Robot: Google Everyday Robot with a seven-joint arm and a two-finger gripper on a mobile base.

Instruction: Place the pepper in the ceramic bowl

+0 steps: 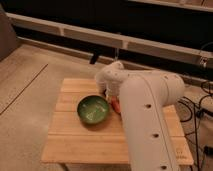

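A round green ceramic bowl (93, 109) sits in the middle of a small wooden table (75, 142). Just right of its rim a short piece of the orange-red pepper (116, 106) shows on the tabletop, tucked against my white arm (150, 120). My gripper (110, 96) is down at the bowl's back right edge, right above the pepper. The arm's wrist hides most of the gripper. I cannot tell whether the gripper touches the pepper.
My bulky white arm covers the right half of the table. Cables (200, 107) lie on the floor to the right. A dark wall with pale rails (75, 32) runs behind the table, and bare floor lies to the left.
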